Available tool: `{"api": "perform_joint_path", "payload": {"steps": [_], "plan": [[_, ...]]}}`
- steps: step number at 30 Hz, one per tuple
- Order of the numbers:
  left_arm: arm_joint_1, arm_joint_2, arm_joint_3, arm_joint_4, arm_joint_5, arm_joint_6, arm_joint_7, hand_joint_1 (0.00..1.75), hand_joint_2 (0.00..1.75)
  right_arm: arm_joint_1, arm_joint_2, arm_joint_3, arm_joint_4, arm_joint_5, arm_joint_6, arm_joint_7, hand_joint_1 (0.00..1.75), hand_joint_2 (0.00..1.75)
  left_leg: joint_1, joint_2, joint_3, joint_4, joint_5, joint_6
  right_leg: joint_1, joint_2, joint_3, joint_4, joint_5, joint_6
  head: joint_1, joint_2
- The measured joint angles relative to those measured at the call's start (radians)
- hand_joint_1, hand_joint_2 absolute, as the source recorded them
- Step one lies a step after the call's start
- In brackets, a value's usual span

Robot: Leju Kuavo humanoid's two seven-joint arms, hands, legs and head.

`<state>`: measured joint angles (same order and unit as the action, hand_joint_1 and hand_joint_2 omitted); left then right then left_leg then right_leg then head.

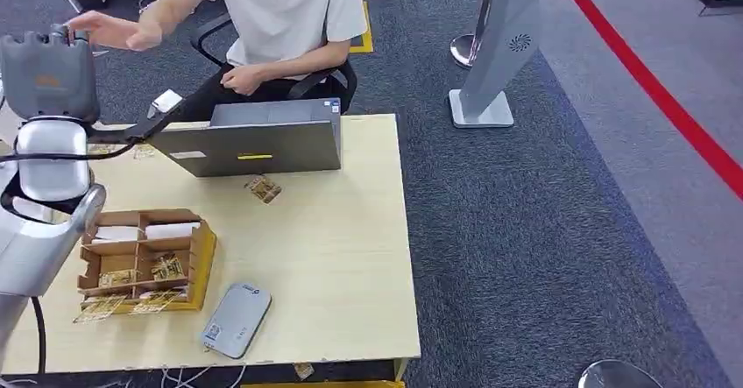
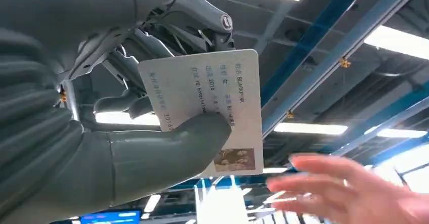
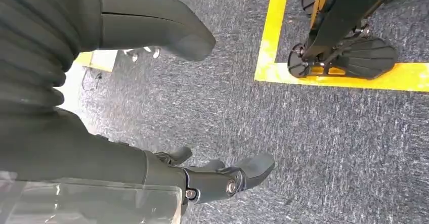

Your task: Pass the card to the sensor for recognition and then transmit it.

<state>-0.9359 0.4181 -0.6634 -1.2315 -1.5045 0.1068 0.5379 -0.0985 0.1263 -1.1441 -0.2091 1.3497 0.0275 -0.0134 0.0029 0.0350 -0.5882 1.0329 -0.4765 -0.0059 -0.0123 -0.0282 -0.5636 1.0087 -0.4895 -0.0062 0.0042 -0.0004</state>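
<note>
My left hand (image 2: 101, 133) is raised and pinches a white ID card (image 2: 212, 97) between thumb and fingers; the card carries printed text and a small photo. A person's open hand (image 2: 349, 191) is close beside the card, blurred and apart from it. In the head view my raised left arm (image 1: 48, 77) stands at the far left, with the seated person's hand (image 1: 105, 29) stretched out just above it. The grey card sensor (image 1: 235, 318) lies near the table's front edge. My right hand (image 3: 116, 158) hangs over the carpet, fingers apart, holding nothing.
A grey laptop (image 1: 254, 138) stands at the table's (image 1: 350, 257) far side, with one loose card (image 1: 263, 188) in front of it. A cardboard tray (image 1: 140, 261) with several cards sits at the left. A person (image 1: 280, 11) sits behind the table. A grey stand (image 1: 499, 46) rises at the back right.
</note>
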Motion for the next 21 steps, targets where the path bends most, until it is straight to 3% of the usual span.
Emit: {"api": "perform_joint_path", "payload": {"steps": [9, 21], "plan": [[-0.010, 0.006, 0.001, 0.044, 0.000, -0.006, 0.001, 1.75, 1.75, 0.000, 0.000, 0.001, 0.000, 0.001, 0.000, -0.001, 0.00, 1.75, 0.000, 0.000, 0.000, 0.000, 0.000, 0.000, 0.000, 0.000, 0.000, 0.000, 0.000, 0.000, 0.000, 0.000], [-0.003, -0.007, 0.059, 0.048, 0.000, -0.020, -0.052, 1.75, 1.75, 0.000, -0.001, 0.001, 0.000, 0.000, 0.000, -0.011, 0.00, 1.75, 0.000, 0.000, 0.000, 0.000, 0.000, 0.000, 0.000, 0.000, 0.000, 0.000, 0.000, 0.000, 0.000, 0.000]]}}
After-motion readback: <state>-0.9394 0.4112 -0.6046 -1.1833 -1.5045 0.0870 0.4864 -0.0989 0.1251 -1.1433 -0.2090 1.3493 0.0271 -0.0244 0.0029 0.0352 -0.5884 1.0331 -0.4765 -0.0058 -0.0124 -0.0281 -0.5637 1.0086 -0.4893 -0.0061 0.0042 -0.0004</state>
